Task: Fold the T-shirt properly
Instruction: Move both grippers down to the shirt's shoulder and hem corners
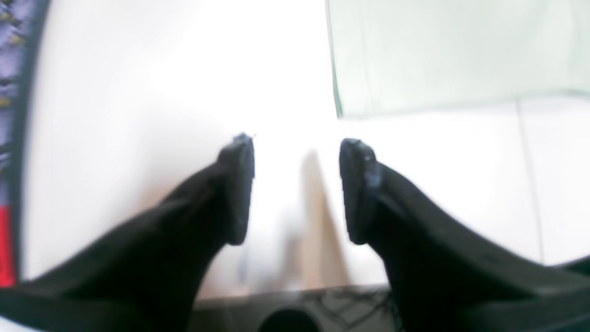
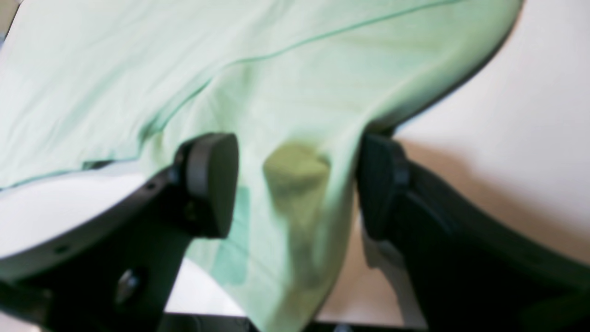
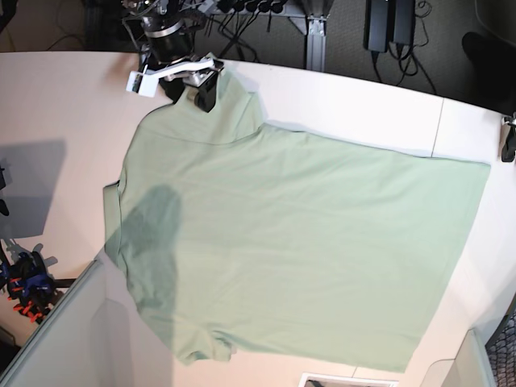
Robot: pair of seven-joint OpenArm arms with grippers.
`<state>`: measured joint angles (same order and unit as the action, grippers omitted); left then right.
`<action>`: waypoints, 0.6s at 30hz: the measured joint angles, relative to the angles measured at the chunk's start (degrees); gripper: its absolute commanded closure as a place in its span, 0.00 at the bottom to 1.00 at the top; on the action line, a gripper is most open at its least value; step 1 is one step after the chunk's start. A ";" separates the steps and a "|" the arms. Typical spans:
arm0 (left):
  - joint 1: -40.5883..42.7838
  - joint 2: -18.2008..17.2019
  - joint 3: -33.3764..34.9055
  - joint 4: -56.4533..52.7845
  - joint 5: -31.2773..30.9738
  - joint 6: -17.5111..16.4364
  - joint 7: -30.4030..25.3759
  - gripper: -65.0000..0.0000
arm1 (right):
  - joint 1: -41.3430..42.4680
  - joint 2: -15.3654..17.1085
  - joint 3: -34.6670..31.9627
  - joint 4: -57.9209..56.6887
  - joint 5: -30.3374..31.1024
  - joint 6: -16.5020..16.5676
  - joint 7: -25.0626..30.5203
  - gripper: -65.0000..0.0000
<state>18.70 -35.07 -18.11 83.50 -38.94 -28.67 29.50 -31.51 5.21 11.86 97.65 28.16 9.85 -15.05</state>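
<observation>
Mint-green T-shirt [image 3: 298,250] is spread flat, long axis from 9 to 3 o'clock. Right gripper [image 2: 297,184], jaws wide, straddles its sleeve at 11 o'clock; left gripper [image 1: 297,189] is spread, empty.

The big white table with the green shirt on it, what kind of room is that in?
Probably a robot lab or workshop, not a home. The white table holds the T-shirt, a robot arm is mounted at its edge, and power cables and metal framing crowd the floor behind it.
</observation>
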 measured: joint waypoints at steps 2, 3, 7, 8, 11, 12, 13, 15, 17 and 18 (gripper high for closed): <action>-3.13 0.11 2.21 -3.89 0.72 0.13 -1.64 0.43 | -0.02 0.02 0.00 0.00 -0.04 0.02 0.00 0.38; -4.42 0.35 3.02 -5.66 1.18 0.20 -1.81 0.43 | -0.02 0.00 0.00 0.00 -0.11 0.02 0.00 0.38; -8.09 1.27 5.05 -9.40 0.31 -0.33 -2.93 0.43 | -0.04 0.00 0.00 0.00 -0.13 0.02 0.00 0.38; -8.44 1.27 5.64 -9.46 0.28 -0.33 -2.95 0.43 | -0.04 0.00 0.00 0.00 -0.13 0.02 0.00 0.38; -8.41 1.33 7.63 -9.44 -0.11 -0.33 -3.63 0.43 | -0.07 0.00 0.00 0.00 -0.13 0.02 0.00 0.38; -8.39 1.55 8.07 -9.44 -0.13 -0.33 -3.87 0.43 | -0.07 0.00 0.00 0.00 -0.13 0.02 0.00 0.38; -8.39 1.79 8.52 -9.44 -0.13 -0.55 -3.89 0.43 | -0.04 0.00 0.00 0.00 -0.13 0.02 0.00 0.38; -8.41 2.43 9.22 -9.38 -0.31 -0.59 -4.17 0.43 | -0.04 -0.02 0.00 0.00 -0.13 0.02 0.00 0.38; -8.76 3.04 9.66 -9.29 -0.61 -0.72 -3.34 0.43 | -0.07 -0.28 0.00 0.00 -0.13 0.02 0.00 0.38; -8.79 3.19 9.88 -9.18 -0.66 -0.74 -3.10 0.43 | -0.07 -0.33 0.00 0.00 -0.13 0.02 0.02 0.38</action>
<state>9.91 -31.88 -8.23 74.32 -39.59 -29.41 26.39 -31.57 4.89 11.86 97.65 28.03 9.87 -15.03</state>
